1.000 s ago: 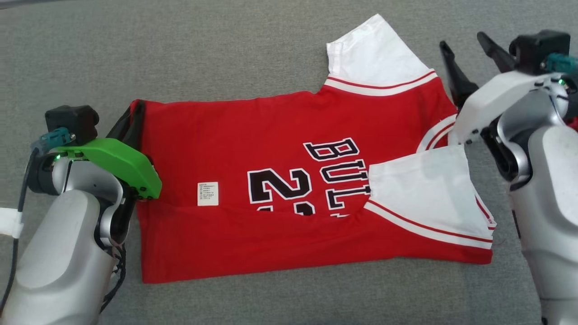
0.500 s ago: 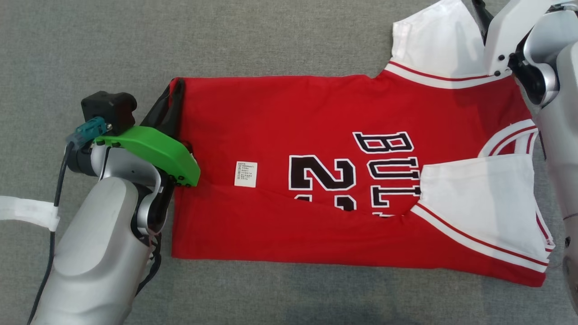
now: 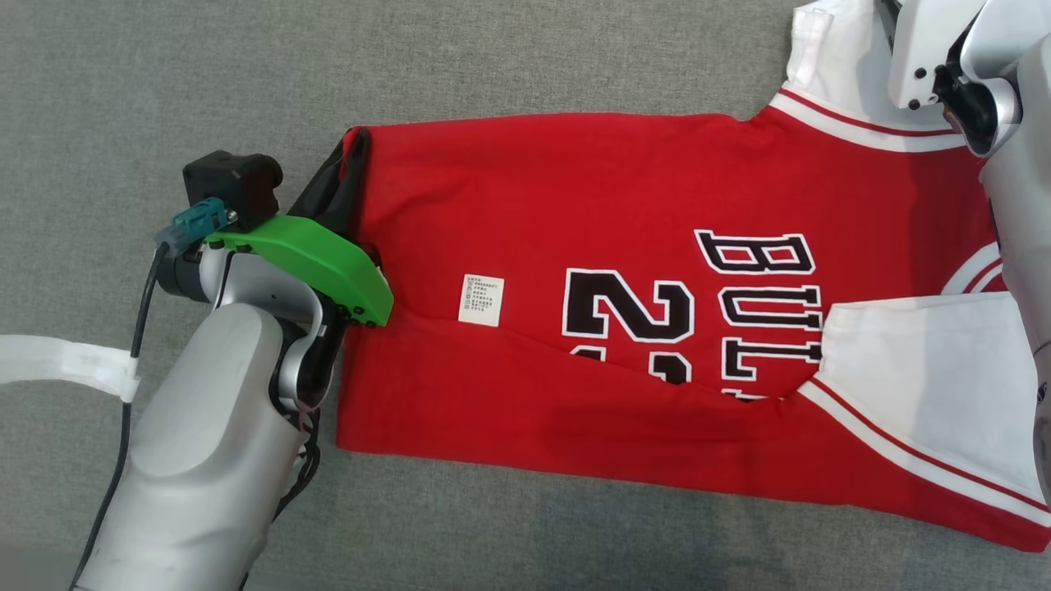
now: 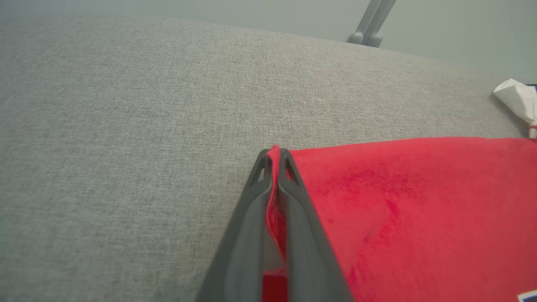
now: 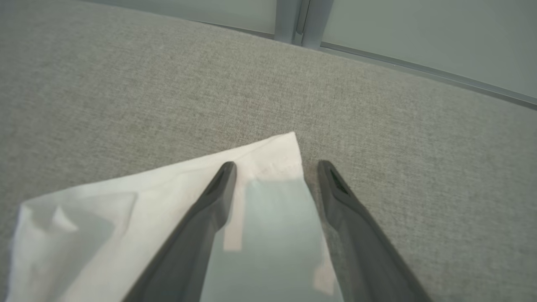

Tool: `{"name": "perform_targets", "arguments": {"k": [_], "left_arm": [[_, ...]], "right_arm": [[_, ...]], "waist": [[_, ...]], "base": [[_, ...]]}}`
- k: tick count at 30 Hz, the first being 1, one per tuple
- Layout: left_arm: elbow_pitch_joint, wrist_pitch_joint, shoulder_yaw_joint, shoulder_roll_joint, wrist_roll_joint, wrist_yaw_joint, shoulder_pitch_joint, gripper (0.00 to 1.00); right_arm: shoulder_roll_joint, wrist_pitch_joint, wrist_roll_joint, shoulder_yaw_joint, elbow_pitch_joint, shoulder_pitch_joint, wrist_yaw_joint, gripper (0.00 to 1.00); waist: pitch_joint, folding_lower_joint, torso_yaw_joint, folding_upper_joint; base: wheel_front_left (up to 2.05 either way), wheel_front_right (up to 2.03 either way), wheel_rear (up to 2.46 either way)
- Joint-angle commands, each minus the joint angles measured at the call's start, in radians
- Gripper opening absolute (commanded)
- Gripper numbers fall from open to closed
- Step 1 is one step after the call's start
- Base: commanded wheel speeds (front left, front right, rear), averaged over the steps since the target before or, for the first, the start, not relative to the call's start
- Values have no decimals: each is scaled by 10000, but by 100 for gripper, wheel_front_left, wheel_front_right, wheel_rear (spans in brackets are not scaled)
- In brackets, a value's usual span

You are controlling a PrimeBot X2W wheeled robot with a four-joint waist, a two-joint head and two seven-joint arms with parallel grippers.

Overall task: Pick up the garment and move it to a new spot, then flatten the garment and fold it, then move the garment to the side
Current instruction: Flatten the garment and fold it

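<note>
I count one garment (image 3: 575, 205), a red jersey with black lettering, lying mostly flat across the grey fabric-covered bench (image 3: 246, 66). It has two white sleeves and one small white label (image 3: 481, 300) near the hem. I judge the carry to a new spot and the flattening as done, and the folding as begun. The near long edge is turned in over the body, and the near sleeve (image 3: 920, 369) lies across the chest. The far sleeve (image 3: 829, 66) juts out unfolded onto the bench. Both of my end effectors are at work on the far edge. My left end effector (image 4: 275, 153) is pressed together, pinching the far hem corner, with red cloth standing up between its fingers. My right end effector (image 5: 277, 167) is spread wide with nothing in it, its fingers straddling the corner of the far sleeve; whether they touch the cloth I cannot tell. What is left, I judge: grip that sleeve, bring the far edge over, fold the garment crosswise, then move it to the side.
</note>
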Motion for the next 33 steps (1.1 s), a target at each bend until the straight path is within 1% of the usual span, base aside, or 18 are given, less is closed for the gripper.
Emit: {"name": "perform_targets", "arguments": {"k": [1,2,3,4,5,6,7,8,9,11,16,21,26,33], "left_arm": [[88,-78,-18,-14,-78,-36,-196,0],[129,-90,-26,-24,-84,-51,-208,0],[161,-112,-32,-29,-85,-61,-226,0],[187,-126,-27,-27,-81,-66,-251,0],[206,-149,-25,-22,-84,-66,-262,0],[206,-149,-25,-22,-84,-66,-262,0],[230,-169,-26,-7,-88,-66,-268,0],[282,-181,-29,37,-94,-73,-280,0],[309,-186,-30,59,-98,-75,-286,0],[360,-202,-22,83,-113,-63,-283,0],[427,-317,51,205,-146,4,-207,0],[494,-351,206,434,-216,100,54,0],[478,-240,344,762,-318,210,307,0],[315,-78,477,1230,-413,366,929,0]], "right_arm": [[-17,-61,-57,100,223,-74,0,100],[-13,-73,-38,144,320,-93,0,100],[-5,-108,-2,180,411,-109,0,96],[10,-127,27,249,491,-124,0,81],[19,-167,64,323,571,-147,0,45],[19,-167,64,323,571,-147,0,45],[22,-199,107,389,641,-165,0,36],[15,-306,160,523,749,-177,-2,12],[-25,-388,194,577,794,-188,-6,0],[-76,-575,232,647,871,-213,-8,0],[62,-1077,533,908,1013,-176,-8,0],[124,-1666,1317,1607,618,178,-7,0],[-170,-2156,2512,2462,-354,769,-7,0],[-933,-2796,4029,3353,-2334,2007,-5,0]], "waist": [[25,-1,53,51],[26,-1,68,51],[30,-1,75,51],[35,-1,78,51],[39,-1,76,51],[39,-1,76,51],[41,-1,69,51],[38,-1,41,51],[28,-1,23,51],[-6,-1,-27,51],[-183,-1,-282,51],[-548,-1,-695,51],[-979,-1,-1198,51],[-1676,-1,-1809,51]], "base": [[0,0,0],[0,0,0],[0,0,0],[0,0,0],[0,0,0],[0,0,0],[0,0,0],[0,0,0],[0,0,0],[0,0,0],[0,0,0],[0,0,0],[0,0,0],[0,0,0]]}}
